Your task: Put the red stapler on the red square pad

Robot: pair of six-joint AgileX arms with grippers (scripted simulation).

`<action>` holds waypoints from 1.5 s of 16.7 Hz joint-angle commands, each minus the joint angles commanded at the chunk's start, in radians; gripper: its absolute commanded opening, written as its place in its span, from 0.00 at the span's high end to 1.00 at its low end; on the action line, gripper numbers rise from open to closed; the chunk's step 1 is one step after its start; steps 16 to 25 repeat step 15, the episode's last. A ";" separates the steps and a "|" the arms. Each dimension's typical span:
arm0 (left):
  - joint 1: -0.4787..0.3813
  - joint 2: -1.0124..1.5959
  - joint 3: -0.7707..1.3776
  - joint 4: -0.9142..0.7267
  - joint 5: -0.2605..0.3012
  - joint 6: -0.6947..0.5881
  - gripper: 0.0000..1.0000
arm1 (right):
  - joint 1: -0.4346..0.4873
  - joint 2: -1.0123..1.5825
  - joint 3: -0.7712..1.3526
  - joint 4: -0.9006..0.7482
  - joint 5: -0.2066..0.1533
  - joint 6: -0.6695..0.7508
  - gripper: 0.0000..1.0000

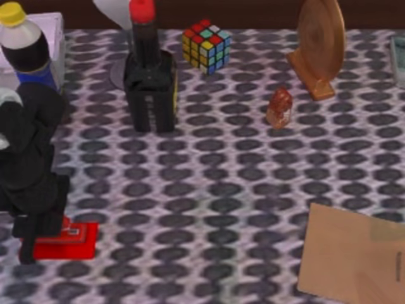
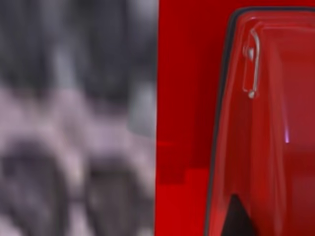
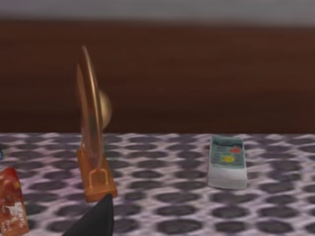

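The red stapler (image 1: 71, 232) lies on the red square pad (image 1: 85, 244) at the table's front left. My left gripper (image 1: 31, 244) is down over the pad's left part, and the arm hides much of the stapler from above. In the left wrist view the glossy stapler (image 2: 266, 128) fills the right side very close up. The pad (image 2: 182, 123) shows flat beneath it, with the patterned cloth beyond the pad's edge. My right gripper (image 3: 142, 231) is parked off the top view, open and holding nothing, facing the table's back right.
At the back stand a black bottle with a red cap (image 1: 149, 76), a Rubik's cube (image 1: 206, 45), a wooden disc on a stand (image 1: 319, 47), a small amber figure (image 1: 279, 107) and a soda bottle (image 1: 25, 47). A tan cardboard sheet (image 1: 354, 256) lies front right. A small white box with a grey-green top lies back right.
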 joint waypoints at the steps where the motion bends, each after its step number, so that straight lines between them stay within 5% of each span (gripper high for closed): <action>1: 0.000 0.000 0.000 0.000 0.000 0.000 0.62 | 0.000 0.000 0.000 0.000 0.000 0.000 0.00; 9: 0.000 0.000 0.000 0.000 0.000 0.000 0.02 | 0.000 0.000 0.000 0.000 0.000 0.000 0.00; 25: 0.000 0.000 0.000 0.000 0.000 0.000 0.00 | 0.000 0.000 0.000 0.000 0.000 0.000 0.00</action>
